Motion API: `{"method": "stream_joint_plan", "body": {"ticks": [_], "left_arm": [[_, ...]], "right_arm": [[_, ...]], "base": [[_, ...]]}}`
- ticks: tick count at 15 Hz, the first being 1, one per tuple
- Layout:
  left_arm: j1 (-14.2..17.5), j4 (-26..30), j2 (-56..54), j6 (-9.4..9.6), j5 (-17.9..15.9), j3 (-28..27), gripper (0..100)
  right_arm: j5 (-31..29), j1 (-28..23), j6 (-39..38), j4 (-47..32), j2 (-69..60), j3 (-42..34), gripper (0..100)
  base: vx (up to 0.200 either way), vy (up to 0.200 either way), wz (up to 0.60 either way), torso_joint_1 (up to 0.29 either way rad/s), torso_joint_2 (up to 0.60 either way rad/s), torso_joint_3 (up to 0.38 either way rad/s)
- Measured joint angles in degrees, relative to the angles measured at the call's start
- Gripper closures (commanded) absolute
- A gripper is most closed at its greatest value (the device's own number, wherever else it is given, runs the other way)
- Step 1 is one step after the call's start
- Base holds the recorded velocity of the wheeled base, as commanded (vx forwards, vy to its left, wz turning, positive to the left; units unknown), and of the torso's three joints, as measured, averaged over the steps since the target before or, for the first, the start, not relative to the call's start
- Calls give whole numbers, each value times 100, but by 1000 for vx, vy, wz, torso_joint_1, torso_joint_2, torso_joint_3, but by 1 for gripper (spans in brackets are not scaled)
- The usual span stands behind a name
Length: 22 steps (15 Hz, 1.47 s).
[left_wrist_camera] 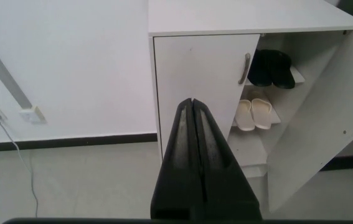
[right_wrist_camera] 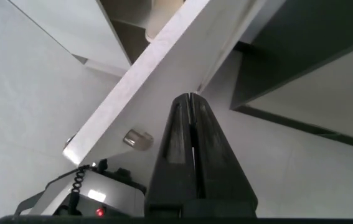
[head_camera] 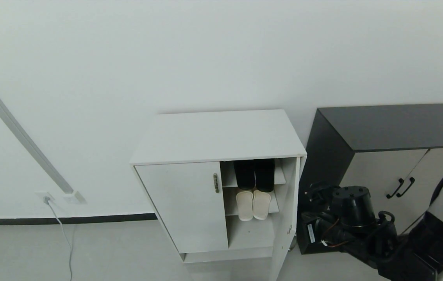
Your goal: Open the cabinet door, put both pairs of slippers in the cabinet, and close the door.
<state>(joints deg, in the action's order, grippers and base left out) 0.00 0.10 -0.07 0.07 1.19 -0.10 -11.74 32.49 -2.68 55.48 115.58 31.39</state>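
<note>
Light: bright, even, diffuse, seems overhead. No hard shadows, no glare spots.
Head cam: wall pale, slightly greyer twd lower left. Cabinet top evenly lit, w/ soft shadow on wall btw it and dark sideboard. Cabinet interior shaded under the top lip: black slippers on upper shelf nearly lose detail, white slippers one shelf down read fine. Cabinet sides converge twd floor, wall conduit runs slanted: wide-angle perspective.
L wrist cam: open door inner face greyer than the cabinet front.
R wrist cam: sideboard side dim.
</note>
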Motion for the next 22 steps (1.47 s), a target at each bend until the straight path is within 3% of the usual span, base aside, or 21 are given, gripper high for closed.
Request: {"method": "stream_joint_plan", "body": {"ticks": [10,22], "left_arm": [[0,1,0,2,0,0,100],[0,4,0,2,-5,0,100]], "right_arm": [[20,45,-51,521,857,750,100],[13,177,-434,553,1730,2136,100]], "base": [[0,0,0,0,0,0],[0,0,0,0,0,0]]}}
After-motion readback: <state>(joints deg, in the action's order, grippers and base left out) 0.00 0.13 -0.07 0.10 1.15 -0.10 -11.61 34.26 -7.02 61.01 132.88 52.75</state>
